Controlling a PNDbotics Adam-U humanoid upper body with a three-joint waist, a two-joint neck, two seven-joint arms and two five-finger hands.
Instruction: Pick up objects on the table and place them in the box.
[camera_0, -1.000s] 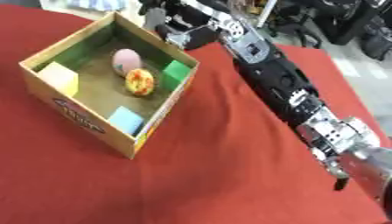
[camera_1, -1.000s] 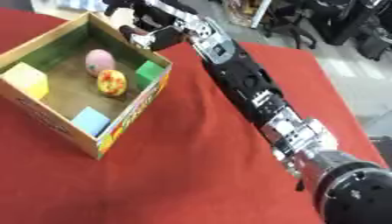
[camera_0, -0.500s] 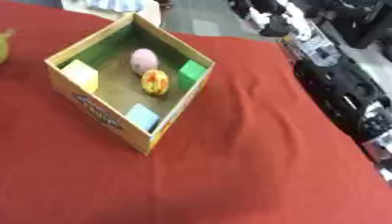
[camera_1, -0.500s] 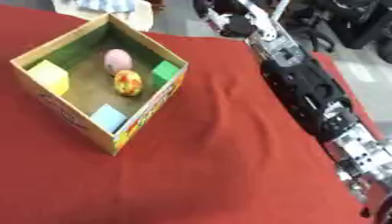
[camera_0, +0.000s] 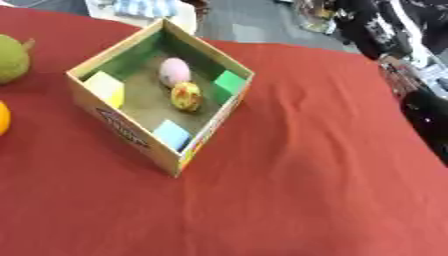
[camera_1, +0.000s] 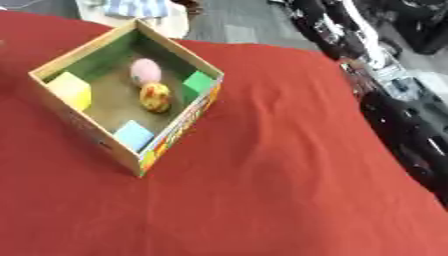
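Right arm (camera_1: 385, 95) has swung off the box (camera_0: 131, 132) to the table's right edge while my head panned left, bringing a green fruit (camera_0: 10, 59) and an orange one (camera_0: 3, 119) into view at the far left; my left hand doesn't show, so I can't tell its state. Box already holds a pink egg (camera_0: 175, 71), a speckled egg (camera_0: 185, 96) and coloured blocks. Risk: both remaining fruits look round and sit near the cloth's left edge, so a careless reach could roll them away.

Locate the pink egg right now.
The pink egg lies inside the box, toward its far corner, beside the yellow-and-red egg and left of the green block.
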